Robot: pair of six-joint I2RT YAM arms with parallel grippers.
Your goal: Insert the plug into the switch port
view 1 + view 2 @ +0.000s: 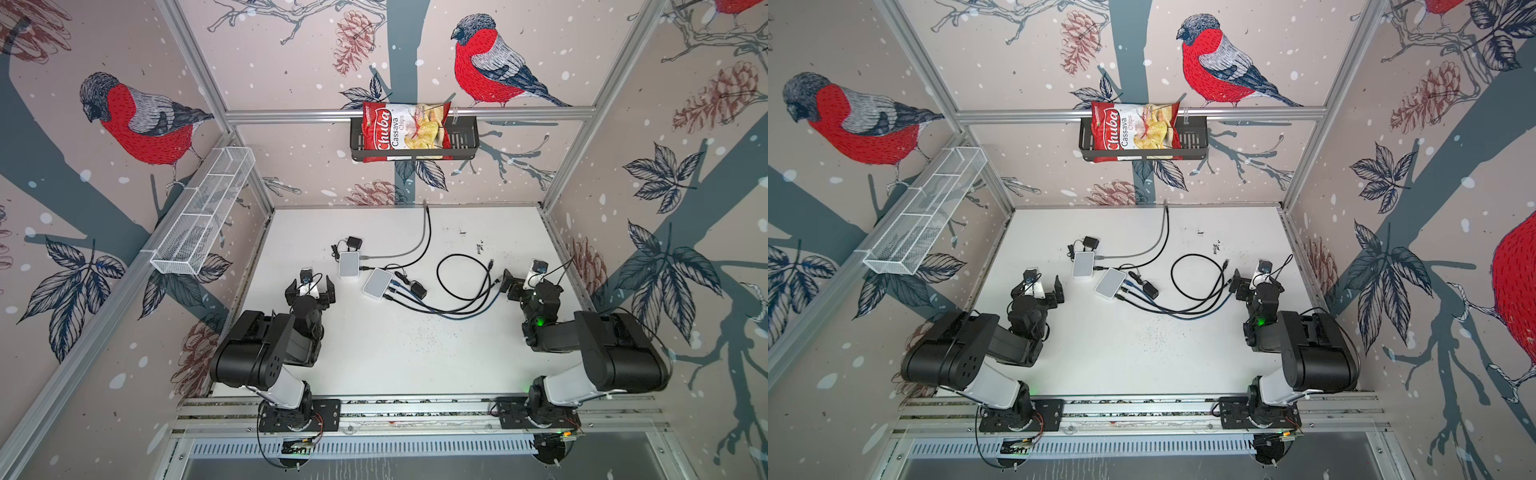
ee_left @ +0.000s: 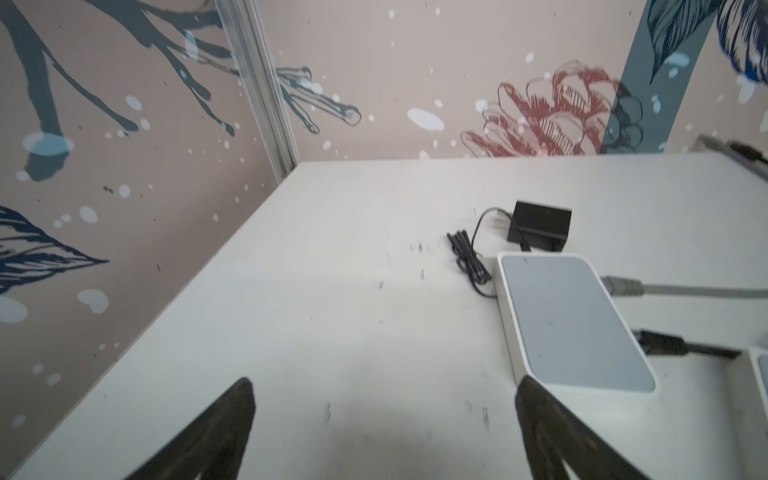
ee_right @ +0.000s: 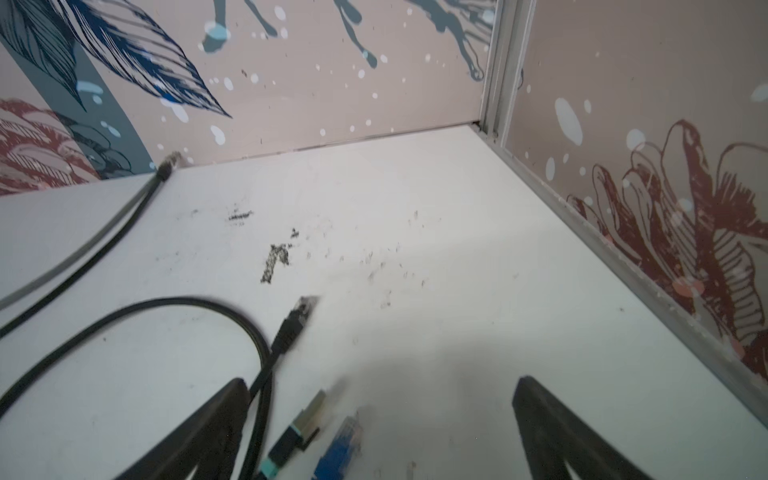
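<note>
Two white switches [image 1: 348, 264] [image 1: 377, 283] lie side by side at mid-table, both with cables plugged in. The nearer switch [image 2: 573, 324] sits just beyond one finger of my open, empty left gripper [image 2: 385, 382] [image 1: 311, 286]. Three loose plugs lie in front of my right gripper [image 3: 381, 381] [image 1: 519, 274], which is open and holds nothing. A black plug [image 3: 297, 320] [image 1: 491, 263] lies farther out. A teal-banded plug [image 3: 305, 424] and a blue plug [image 3: 345, 440] lie between the fingers, toward one side.
A black power adapter [image 1: 354, 242] sits behind the switches and another adapter [image 1: 417, 289] beside them. Black and blue cables [image 1: 453, 309] loop across the table. A grey cable [image 1: 415, 245] runs to the back wall. A chips bag [image 1: 405, 126] fills a wall basket; a wire basket [image 1: 203, 212] hangs left.
</note>
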